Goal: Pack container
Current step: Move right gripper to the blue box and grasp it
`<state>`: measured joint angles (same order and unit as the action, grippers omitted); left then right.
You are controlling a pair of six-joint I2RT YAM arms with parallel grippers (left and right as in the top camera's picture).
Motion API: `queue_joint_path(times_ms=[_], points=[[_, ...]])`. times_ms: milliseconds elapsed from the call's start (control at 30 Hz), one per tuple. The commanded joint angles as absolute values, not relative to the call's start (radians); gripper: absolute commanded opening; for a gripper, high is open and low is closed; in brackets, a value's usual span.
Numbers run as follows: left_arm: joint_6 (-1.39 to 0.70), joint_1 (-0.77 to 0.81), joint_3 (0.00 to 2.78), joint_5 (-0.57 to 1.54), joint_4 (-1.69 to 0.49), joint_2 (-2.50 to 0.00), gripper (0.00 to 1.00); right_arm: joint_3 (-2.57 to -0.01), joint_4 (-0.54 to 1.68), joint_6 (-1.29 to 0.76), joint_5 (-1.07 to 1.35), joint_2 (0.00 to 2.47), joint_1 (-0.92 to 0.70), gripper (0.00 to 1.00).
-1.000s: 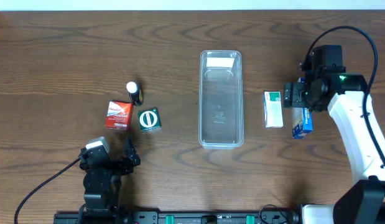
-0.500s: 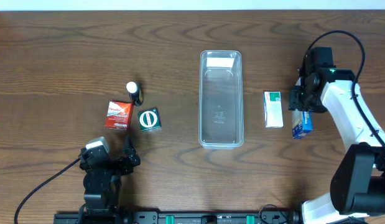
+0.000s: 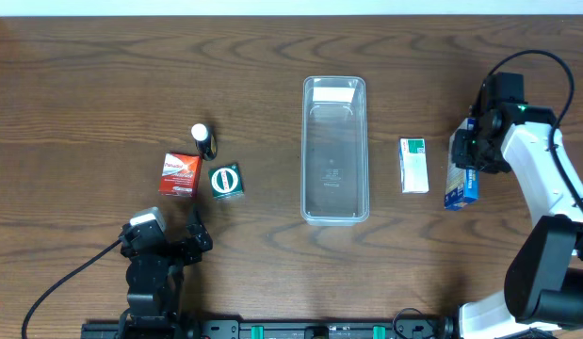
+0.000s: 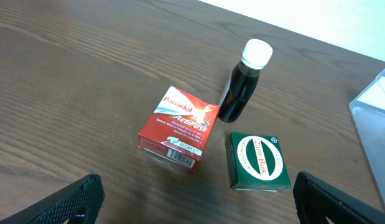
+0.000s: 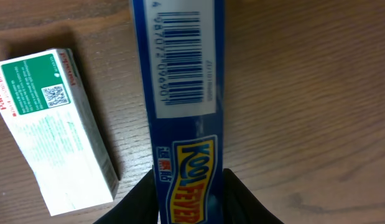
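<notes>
The clear long container (image 3: 307,151) stands upright at mid-table with nothing in it. To its right lies a blue Kool Fever box (image 3: 460,189), and my right gripper (image 3: 466,153) is over its far end. In the right wrist view the blue box (image 5: 183,74) fills the gap of that gripper (image 5: 191,200), with both black fingers (image 5: 141,204) pressed against its sides. My left gripper (image 4: 192,205) is open and holds nothing, just short of the red Panadol box (image 4: 178,127) and the green box (image 4: 257,160).
A green-and-white box (image 3: 413,165) lies between the container and the blue box, close to my right fingers (image 5: 52,124). A dark bottle with a white cap (image 3: 202,139) stands behind the red box (image 3: 179,174) and green box (image 3: 226,181).
My right gripper has shifted right, away from the green-and-white box and onto the blue box, and its jaws have closed in on it. The left arm has not moved.
</notes>
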<state>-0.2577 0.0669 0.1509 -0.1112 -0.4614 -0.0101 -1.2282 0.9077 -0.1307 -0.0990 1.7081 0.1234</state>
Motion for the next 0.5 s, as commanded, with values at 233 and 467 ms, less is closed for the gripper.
queue_joint_path(times_ms=[233, 467], points=[[-0.244, 0.062, 0.131, -0.116, -0.461, -0.005, 0.98, -1.196, 0.888, -0.141, -0.057, 1.702, 0.131, 0.31], [-0.245, 0.062, 0.131, -0.116, -0.461, -0.005, 0.98, -1.164, 0.851, -0.156, -0.055, 1.702, 0.131, 0.26]])
